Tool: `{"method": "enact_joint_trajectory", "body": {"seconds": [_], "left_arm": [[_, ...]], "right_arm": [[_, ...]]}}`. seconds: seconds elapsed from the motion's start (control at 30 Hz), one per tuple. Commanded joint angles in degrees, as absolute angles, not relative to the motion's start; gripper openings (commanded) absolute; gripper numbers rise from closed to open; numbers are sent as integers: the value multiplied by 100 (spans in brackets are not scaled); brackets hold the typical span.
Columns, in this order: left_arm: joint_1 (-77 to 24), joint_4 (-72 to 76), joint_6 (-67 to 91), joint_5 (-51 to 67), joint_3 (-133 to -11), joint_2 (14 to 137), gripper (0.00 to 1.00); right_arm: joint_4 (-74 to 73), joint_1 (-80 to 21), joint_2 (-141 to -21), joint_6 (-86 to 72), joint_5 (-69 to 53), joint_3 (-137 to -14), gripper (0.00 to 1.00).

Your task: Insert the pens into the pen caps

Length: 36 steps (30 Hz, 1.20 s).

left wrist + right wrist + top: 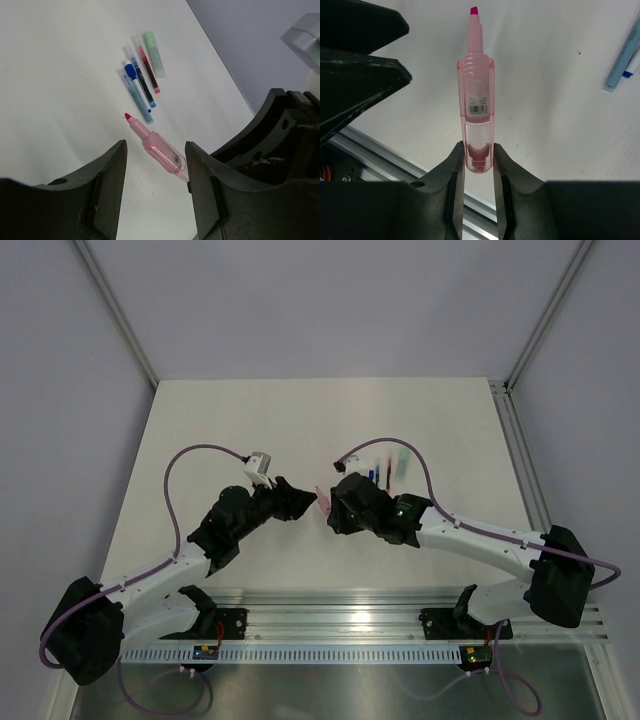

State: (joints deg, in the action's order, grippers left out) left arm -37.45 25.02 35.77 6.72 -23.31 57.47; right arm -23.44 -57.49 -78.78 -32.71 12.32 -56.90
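My right gripper (479, 150) is shut on the clear rear end of the pale pink highlighter (476, 90), a translucent tube with a barcode label and a magenta nib at its far end. It holds the tube above the table, pointing at my left gripper (300, 502). My left gripper (156, 145) is open, with the pink tube (160, 150) just beyond its fingertips. Beyond, on the table, lie the mint highlighter and the thin pens side by side: red (148, 70), dark blue (140, 82), light blue (135, 97).
The pens and the mint highlighter (400, 462) lie just behind the right wrist. An aluminium rail (330, 615) runs along the near edge below both arms. Grey enclosure walls stand at the back and on both sides.
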Motion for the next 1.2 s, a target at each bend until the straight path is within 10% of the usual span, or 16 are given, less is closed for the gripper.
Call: {"method": "enact_joint_trajectory", "body": {"seconds": [0.0, 0.27, 1.0, 1.17], "left_arm": [[-3744, 2672, 3682, 668, -2575, 5871, 52], [-3744, 2891, 3911, 738, -2566, 6143, 60], [-3744, 2786, 3753, 580, -2575, 6152, 12], [-3753, 2839, 3516, 676, -2584, 6109, 14]], "right_arm": [[-1943, -5809, -7568, -3243, 1020, -5599, 2], [-1776, -5985, -7497, -3305, 1055, -5502, 0], [-1941, -6311, -7488, -3463, 1142, -5537, 0], [-2662, -6319, -7287, -3454, 967, -5774, 0]]}}
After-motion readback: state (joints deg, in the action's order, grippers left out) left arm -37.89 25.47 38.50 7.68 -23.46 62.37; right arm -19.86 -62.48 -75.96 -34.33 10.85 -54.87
